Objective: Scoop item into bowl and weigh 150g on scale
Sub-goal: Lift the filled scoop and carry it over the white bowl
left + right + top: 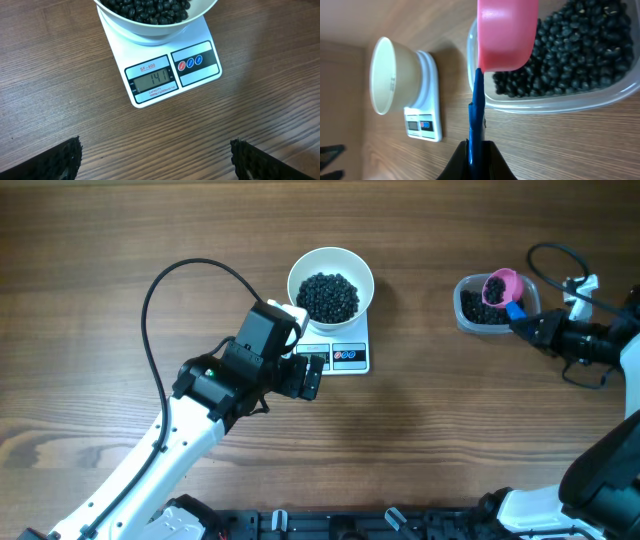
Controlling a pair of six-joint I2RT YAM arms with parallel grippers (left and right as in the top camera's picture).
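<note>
One bowl (pixel 331 265) of beads (pixel 329 297) sits on one scale (pixel 165 75); one tub (pixel 545 102) holds more. My left gripper (pixel 156 162) gapes empty; my right gripper (pixel 479 155) pinches one pink scoop (pixel 507 35). Only my left wrist view reads 141.

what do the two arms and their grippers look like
Both arms are white link shells with black joints and wrists. The left arm carries a long looping black cable and a small green light. The left gripper is black, with ridged black fingers. The right gripper is black, narrow at the tips; thin black cables run by the right arm.
</note>
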